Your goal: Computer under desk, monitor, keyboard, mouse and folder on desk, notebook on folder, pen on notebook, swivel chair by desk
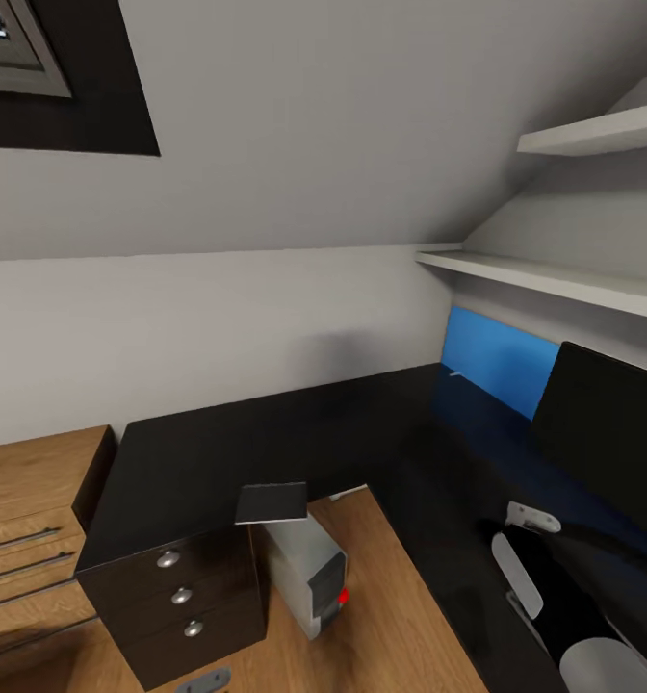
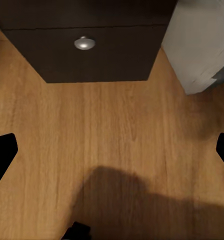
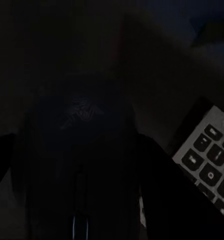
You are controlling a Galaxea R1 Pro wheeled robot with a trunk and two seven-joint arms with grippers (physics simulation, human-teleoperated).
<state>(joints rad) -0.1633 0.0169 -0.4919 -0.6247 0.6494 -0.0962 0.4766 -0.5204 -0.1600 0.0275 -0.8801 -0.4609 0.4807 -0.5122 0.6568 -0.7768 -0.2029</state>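
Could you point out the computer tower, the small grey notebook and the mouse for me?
computer (image 1: 304, 568): head view, its pale side panel.
notebook (image 1: 271, 502): head view, middle of its cover.
mouse (image 3: 82, 150): right wrist view, its rounded back.

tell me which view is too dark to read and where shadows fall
Right wrist view: nearly black, the rounded black mouse barely outlined, pale keyboard keys lit at one edge. Left wrist view: evenly lit, a soft shadow on the oak plank floor. Head view: bright, glossy black desk top dim.

Desk (image 1: 266, 433) top: glossy black, smooth. Drawers (image 1: 184, 597): dark brown wood look w/ 3 shiny metal knobs. Floor (image 2: 112, 145): oak planks, satin. Computer (image 1: 304, 568): matt grey plastic. Mouse (image 3: 79, 165): matt black plastic.
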